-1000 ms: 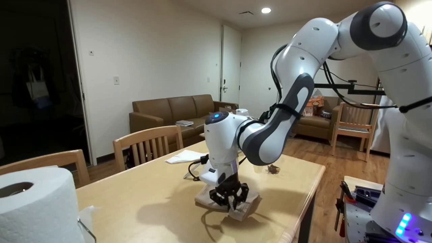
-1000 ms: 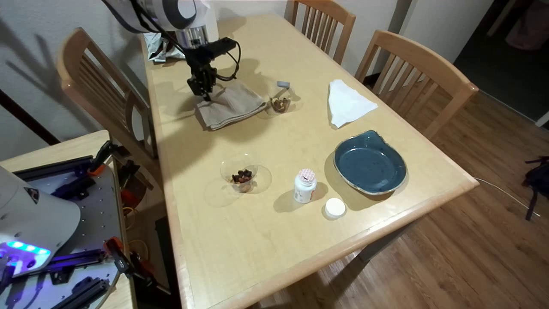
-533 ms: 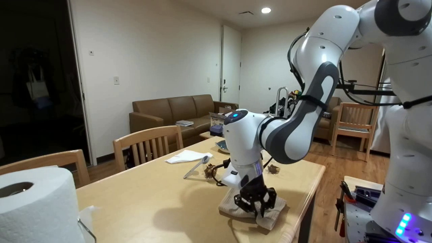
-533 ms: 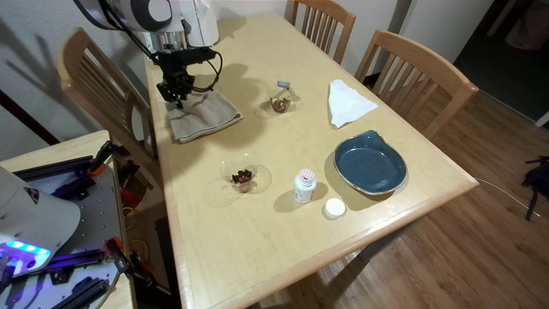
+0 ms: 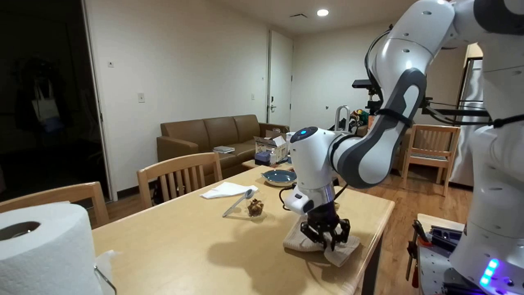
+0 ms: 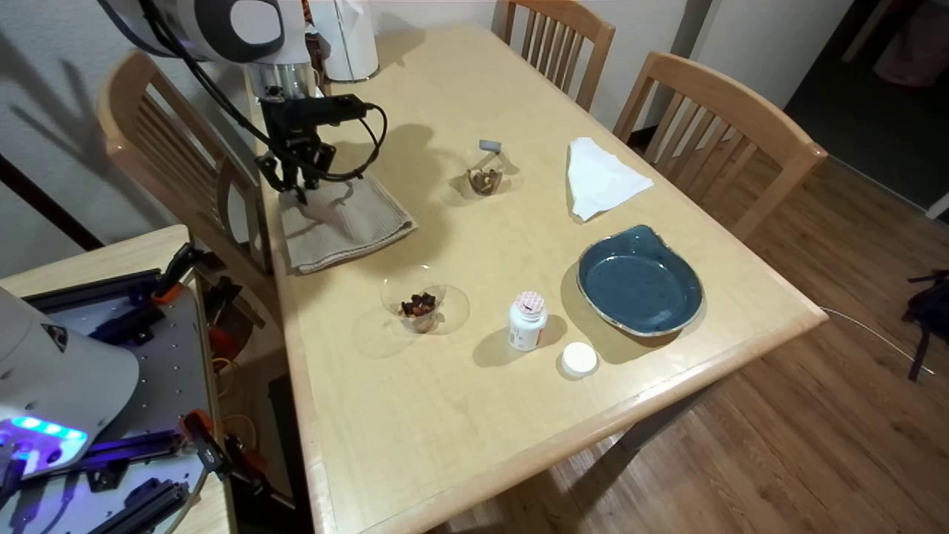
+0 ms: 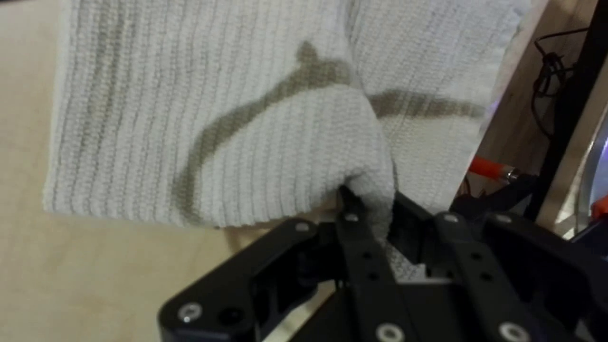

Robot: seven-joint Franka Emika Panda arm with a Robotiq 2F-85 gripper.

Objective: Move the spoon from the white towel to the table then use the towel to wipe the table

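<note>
The greyish-white towel lies on the light-tan table, near its edge on the robot base's side. It also shows in an exterior view and fills much of the wrist view. My gripper points down, shut on a bunched fold at one towel edge; the fold sits between the fingertips. The rest of the towel lies flat. The slender grey spoon is off the towel, one end on the table, its bowl raised beside a clear cup. Only its grey end shows plainly in an exterior view.
Clear cups with dark contents stand at the table's middle and near the towel. A blue dish, white bottle, white lid and paper sheet lie farther off. A paper roll stands at one end.
My gripper has dragged the towel across the table, away from the spoon and cup and toward the table edge by the robot base. The spoon and cup came into view from behind the arm.
</note>
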